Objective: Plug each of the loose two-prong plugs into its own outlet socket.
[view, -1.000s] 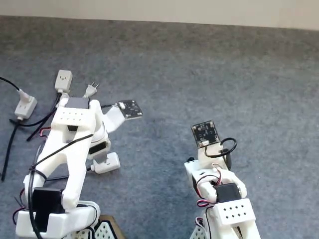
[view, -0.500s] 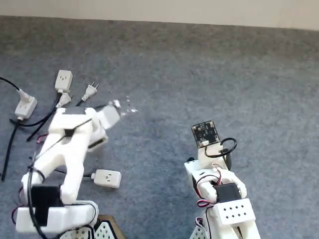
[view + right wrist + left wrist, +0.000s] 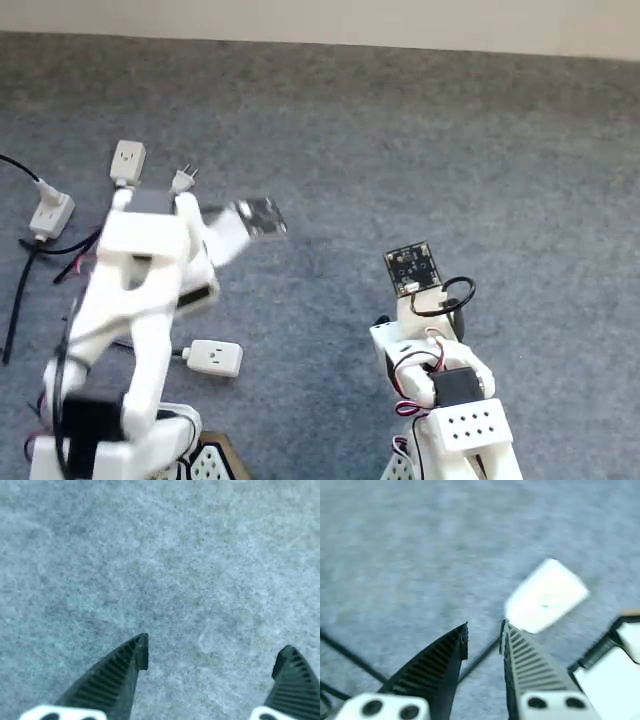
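Left claw (image 3: 484, 630): I am reading it as slightly parted and holding nothing. Its fingertips are hanging over the grey carpet (image 3: 420, 540), and a thin black cord (image 3: 480, 662) is lying on the floor under the gap, not gripped. Just beyond the tips a blurred white block (image 3: 545, 597) is showing; I am taking it for one of the outlet sockets but cannot tell which. Right claw (image 3: 215, 647): it is sitting wide open and empty over carpet, well apart from everything. In the high view the loose two-prong plug (image 3: 183, 180) is lying near the far outlet socket (image 3: 127, 160), just past the left arm (image 3: 140, 290). A side outlet socket (image 3: 50, 213) is already carrying a plug, and a near outlet socket (image 3: 215, 357) is lying by that arm's base. Risks I am flagging: closing on the cord instead of the plug body would drag the sockets around. The sockets look unanchored and may slide on the carpet under insertion force. Prongs meeting the slots askew would jam or tip the socket.
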